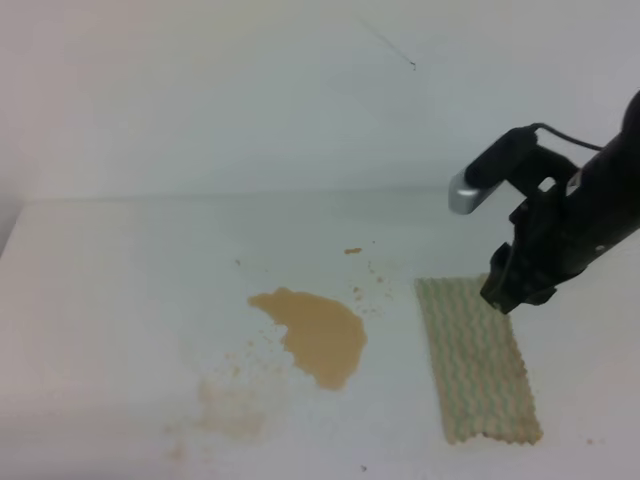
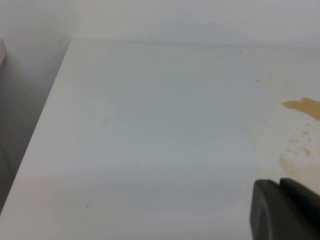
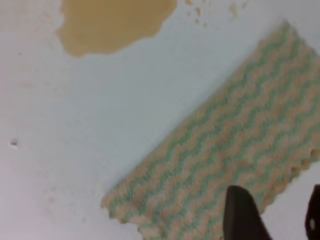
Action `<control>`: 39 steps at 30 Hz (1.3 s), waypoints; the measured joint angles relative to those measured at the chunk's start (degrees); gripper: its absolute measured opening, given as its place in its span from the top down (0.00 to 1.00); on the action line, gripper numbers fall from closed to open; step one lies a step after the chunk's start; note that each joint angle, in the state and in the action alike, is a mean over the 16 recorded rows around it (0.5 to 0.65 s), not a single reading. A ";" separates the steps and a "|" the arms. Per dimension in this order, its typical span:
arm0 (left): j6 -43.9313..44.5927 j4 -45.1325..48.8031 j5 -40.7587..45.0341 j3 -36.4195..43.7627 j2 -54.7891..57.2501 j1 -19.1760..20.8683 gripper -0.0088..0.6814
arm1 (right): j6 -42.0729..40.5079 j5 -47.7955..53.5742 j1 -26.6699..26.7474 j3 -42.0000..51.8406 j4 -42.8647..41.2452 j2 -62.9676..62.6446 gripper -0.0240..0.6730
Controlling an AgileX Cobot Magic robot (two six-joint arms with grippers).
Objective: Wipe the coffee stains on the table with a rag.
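1 right gripper (image 1: 505, 292) above rag (image 1: 478, 360)

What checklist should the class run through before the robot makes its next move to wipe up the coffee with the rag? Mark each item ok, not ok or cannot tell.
1. Rag lies flat on the table: ok.
2. Rag apart from the coffee puddle: ok.
3. Right gripper open above the rag's edge: ok.
4. Rag gripped: not ok.
5. Left gripper open: cannot tell.
6. Puddle wiped: not ok.
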 joint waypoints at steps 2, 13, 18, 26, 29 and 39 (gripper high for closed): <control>0.00 0.00 0.00 0.00 0.00 0.00 0.99 | 0.73 -0.72 0.71 -1.00 -0.91 2.37 0.59; 0.00 0.00 0.00 0.00 0.00 0.00 0.99 | 1.29 -5.97 1.83 -2.40 -2.12 12.34 0.49; 0.00 0.00 0.00 0.00 0.00 0.00 0.99 | 1.90 -7.73 1.92 -2.42 -2.14 15.86 0.49; 0.00 0.00 0.00 0.00 0.00 0.00 0.99 | 2.82 -9.25 1.98 -2.48 -2.15 19.49 0.49; 0.00 0.00 0.00 0.00 0.00 0.00 0.99 | 3.26 -9.50 1.98 -2.57 -2.16 20.54 0.49; 0.00 0.00 0.00 0.00 0.00 0.00 0.99 | 7.60 -9.83 2.46 -3.00 -4.27 23.18 0.57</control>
